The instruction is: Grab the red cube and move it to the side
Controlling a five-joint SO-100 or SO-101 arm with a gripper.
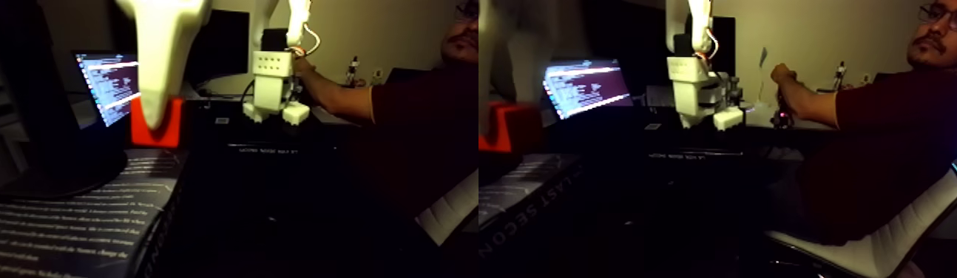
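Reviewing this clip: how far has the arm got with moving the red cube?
Done: the white gripper has reached the red cube, one finger down across its front face. In hand: the grip on the cube; whether it is clamped or lifted off the printed surface cannot be told. Left: releasing it at the side.

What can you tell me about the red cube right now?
The red cube is a plain, matte red-orange block, seen in both halves of the fixed view. It is seen by the far edge of a dark printed surface, by a lit laptop screen. A white finger of the end effector hangs in front of it, hiding its middle; whether it is gripped or lifted cannot be told.
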